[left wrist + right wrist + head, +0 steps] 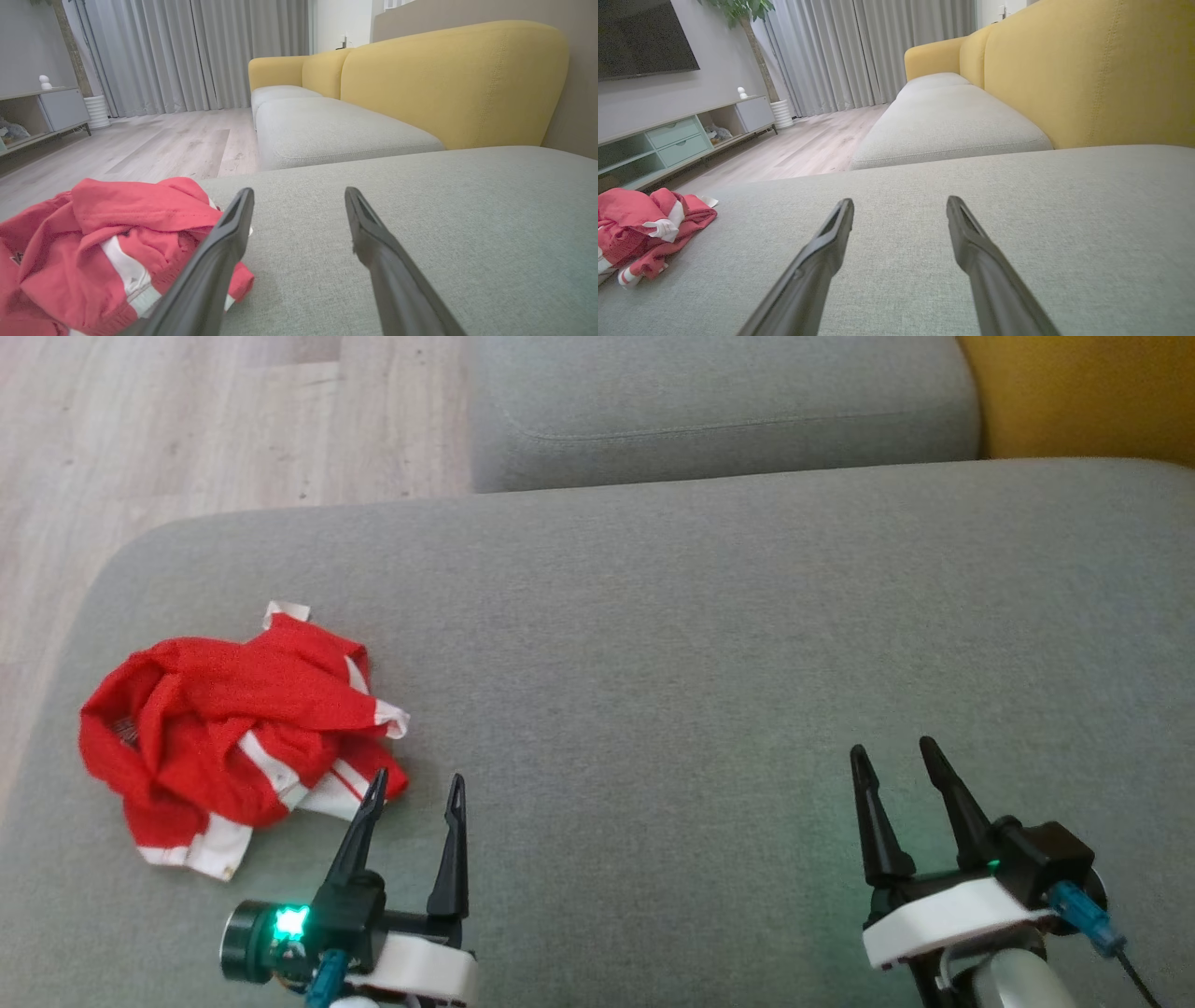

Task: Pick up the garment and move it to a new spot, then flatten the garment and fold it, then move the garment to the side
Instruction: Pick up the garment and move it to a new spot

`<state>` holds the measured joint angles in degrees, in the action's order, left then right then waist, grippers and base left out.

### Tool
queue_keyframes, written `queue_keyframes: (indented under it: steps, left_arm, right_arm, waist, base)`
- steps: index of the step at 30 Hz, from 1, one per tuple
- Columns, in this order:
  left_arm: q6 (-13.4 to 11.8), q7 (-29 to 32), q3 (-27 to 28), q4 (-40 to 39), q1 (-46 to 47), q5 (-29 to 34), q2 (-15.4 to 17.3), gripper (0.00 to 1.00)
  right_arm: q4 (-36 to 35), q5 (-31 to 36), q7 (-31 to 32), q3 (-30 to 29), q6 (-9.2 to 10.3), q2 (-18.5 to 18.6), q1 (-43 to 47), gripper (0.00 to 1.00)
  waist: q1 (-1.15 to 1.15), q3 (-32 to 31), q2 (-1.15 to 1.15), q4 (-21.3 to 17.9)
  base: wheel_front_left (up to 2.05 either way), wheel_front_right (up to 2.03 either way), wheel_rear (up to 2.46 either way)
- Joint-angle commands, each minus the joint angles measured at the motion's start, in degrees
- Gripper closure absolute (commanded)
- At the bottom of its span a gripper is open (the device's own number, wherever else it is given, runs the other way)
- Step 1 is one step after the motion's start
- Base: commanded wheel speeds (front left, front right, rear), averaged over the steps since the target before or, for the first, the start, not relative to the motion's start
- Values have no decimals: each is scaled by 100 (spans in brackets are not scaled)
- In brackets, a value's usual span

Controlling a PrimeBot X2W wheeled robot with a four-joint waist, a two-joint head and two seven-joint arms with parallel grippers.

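Observation:
The garment (233,728) is a red piece with white stripes and cuffs, crumpled in a heap on the left part of the grey cushion (709,644). My left gripper (417,782) is open just right of the heap, its left fingertip close to the cloth's near edge and nothing between its fingers. In the left wrist view the garment (107,238) lies at the lower left beside the left gripper (299,196). My right gripper (892,751) is open over bare cushion far to the right. The right wrist view has the garment (642,228) at far left and the right gripper (900,205) open.
The cushion's left edge drops to a pale wood floor (187,420). A second grey seat cushion (719,411) lies behind, with a yellow sofa back (448,79) to the right. A low TV cabinet (677,135) and grey curtains (187,51) stand across the room.

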<state>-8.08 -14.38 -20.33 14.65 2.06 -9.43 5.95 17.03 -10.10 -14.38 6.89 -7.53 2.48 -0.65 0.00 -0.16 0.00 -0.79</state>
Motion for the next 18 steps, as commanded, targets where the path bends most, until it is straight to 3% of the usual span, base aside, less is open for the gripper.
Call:
queue_keyframes:
  steps: [1,18]
  left_arm:
    - [19,-62,253,-132,162,74,-26,0]
    - [76,-62,728,-140,-153,257,23,0]
  right_arm:
    - [-242,-41,-62,169,4,40,-272,0]
    - [-335,-231,-62,751,4,40,-83,0]
  waist:
    - [0,-18,0,82]
    - [0,-274,0,1069]
  base:
    - [0,0,0]
    - [0,0,0]
